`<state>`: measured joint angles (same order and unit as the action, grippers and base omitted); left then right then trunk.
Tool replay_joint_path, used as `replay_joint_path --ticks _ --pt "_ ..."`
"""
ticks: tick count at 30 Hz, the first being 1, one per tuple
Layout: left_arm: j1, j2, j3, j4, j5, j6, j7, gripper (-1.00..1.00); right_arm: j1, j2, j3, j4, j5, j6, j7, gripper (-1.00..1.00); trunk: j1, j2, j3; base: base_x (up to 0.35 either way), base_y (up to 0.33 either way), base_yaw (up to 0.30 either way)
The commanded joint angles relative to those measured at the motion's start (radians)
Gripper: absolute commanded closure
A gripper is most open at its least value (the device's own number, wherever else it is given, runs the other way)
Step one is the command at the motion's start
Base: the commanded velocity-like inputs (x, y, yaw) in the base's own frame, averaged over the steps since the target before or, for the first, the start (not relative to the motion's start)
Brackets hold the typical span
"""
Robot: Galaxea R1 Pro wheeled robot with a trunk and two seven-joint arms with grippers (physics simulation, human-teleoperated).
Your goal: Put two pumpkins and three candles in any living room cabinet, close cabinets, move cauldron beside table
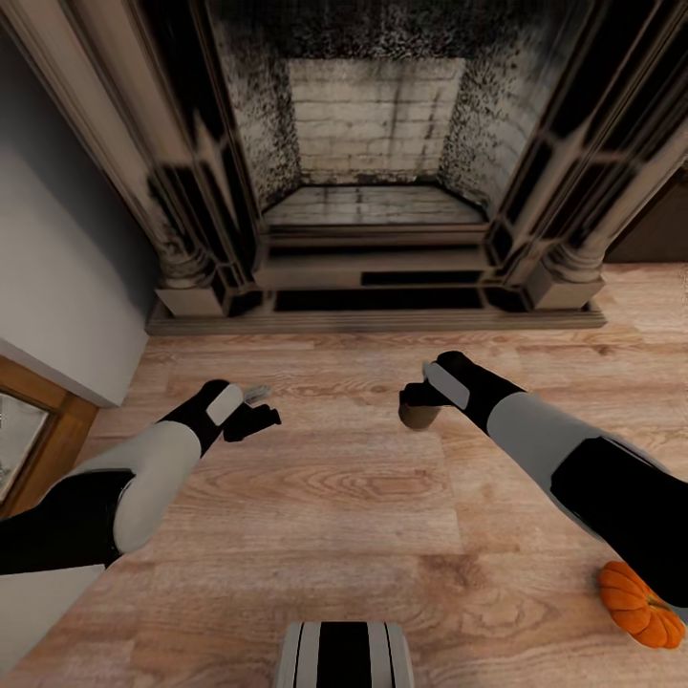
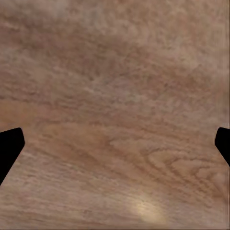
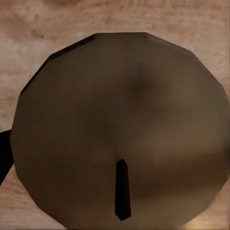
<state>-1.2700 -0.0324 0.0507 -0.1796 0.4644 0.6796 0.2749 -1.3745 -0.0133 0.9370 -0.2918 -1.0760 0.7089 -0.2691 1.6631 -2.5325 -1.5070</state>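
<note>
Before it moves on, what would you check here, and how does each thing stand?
1. Candle in the right gripper: ok, the gripper sits right over it; the right wrist view looks onto its round top and dark wick.
2. Grip secure: cannot tell, fingers mostly hidden.
3. Left gripper free: ok, open over bare floor.
4. Pumpkin accounted for: ok, on the floor beside the right arm.
5. Fireplace ahead: not ok as a target, it is no cabinet.

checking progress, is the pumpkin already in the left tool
No, the pumpkin lies on the wood floor beside the right arm, while the left tool hangs open and empty over bare planks.
</note>
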Motion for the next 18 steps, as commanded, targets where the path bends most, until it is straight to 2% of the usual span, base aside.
replay_joint_path --ticks 1,7,10,11,12,14,15,18 --pt "0.000 -0.005 0.005 0.006 0.005 -0.004 0.009 -1.00 0.001 -0.001 0.007 -0.004 -0.011 -0.003 -0.009 1.00 -0.001 0.000 0.003 0.000 0.000 0.000" --pt "0.000 -0.012 0.005 0.033 0.005 -0.031 0.012 -1.00 0.017 -0.001 0.004 -0.005 -0.012 -0.026 -0.006 1.00 -0.003 0.001 0.027 0.000 0.000 0.000" --pt "0.000 -0.013 0.005 0.044 0.006 -0.038 0.012 -1.00 0.044 -0.003 0.002 -0.002 -0.010 -0.041 -0.006 1.00 -0.005 0.002 0.038 0.000 0.000 0.000" --pt "0.001 -0.056 0.005 0.150 0.010 -0.244 0.002 -1.00 0.148 0.001 0.008 -0.004 -0.009 -0.212 -0.009 1.00 -0.005 0.002 0.042 0.000 0.000 0.000" --pt "0.018 -0.085 0.006 0.155 0.015 -0.293 -0.004 -1.00 0.172 0.030 0.008 -0.001 -0.007 -0.267 -0.034 1.00 -0.005 0.003 0.046 0.000 0.000 0.000" --pt "0.040 -0.116 0.008 0.158 0.037 -0.336 -0.020 -1.00 0.196 0.060 0.008 0.002 -0.004 -0.308 -0.062 1.00 -0.006 0.003 0.054 0.000 0.000 0.000" --pt "0.063 -0.140 0.010 0.159 0.151 -0.440 -0.032 -1.00 0.224 0.079 0.008 0.003 -0.003 -0.332 -0.078 1.00 -0.007 0.003 0.057 0.000 0.000 0.000" --pt "0.070 -0.142 0.010 0.160 0.174 -0.459 -0.033 -1.00 0.229 0.080 0.008 0.003 -0.003 -0.335 -0.079 1.00 -0.008 0.004 0.069 0.000 0.000 0.000"
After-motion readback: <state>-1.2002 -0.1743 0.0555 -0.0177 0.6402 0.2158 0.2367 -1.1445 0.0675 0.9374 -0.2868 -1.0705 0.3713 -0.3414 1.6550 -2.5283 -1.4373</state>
